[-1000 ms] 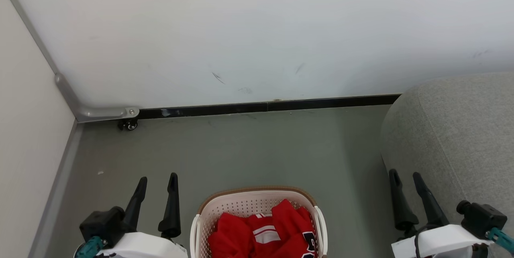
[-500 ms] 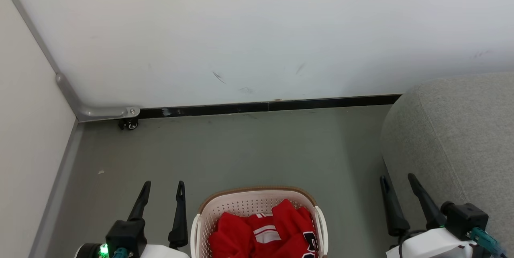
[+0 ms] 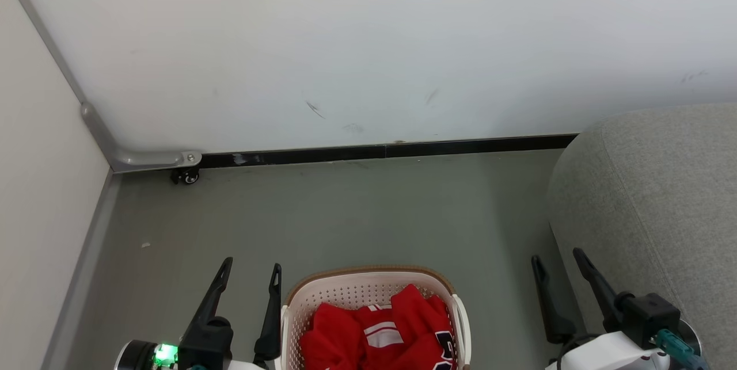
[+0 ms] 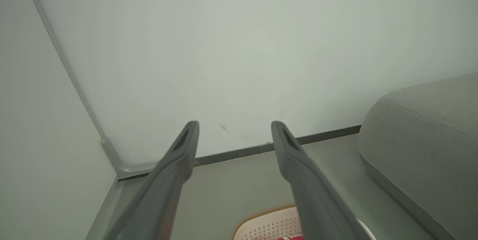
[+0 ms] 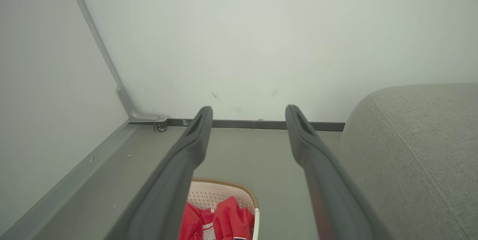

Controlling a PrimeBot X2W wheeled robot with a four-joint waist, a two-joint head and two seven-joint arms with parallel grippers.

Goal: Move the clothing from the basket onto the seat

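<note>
Basket (image 3: 368, 290), one: cream perforated plastic with a brown rim, on the grey floor (image 3: 345, 214) between two grippers. Clothing (image 3: 374, 335), one crumpled red heap inside it; piece count and long axis unclear. Seat (image 3: 650, 197), one, light grey, to the right. Left gripper (image 3: 253, 263) and right gripper (image 3: 555, 255): fingers spread wide, empty, pointing wallward.

No writing can be read, and a dark marking (image 3: 446, 343) on the clothing (image 3: 339, 338) is cut off.

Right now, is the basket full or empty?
Not empty: red clothing lies crumpled inside the basket; how full, cannot tell.
</note>
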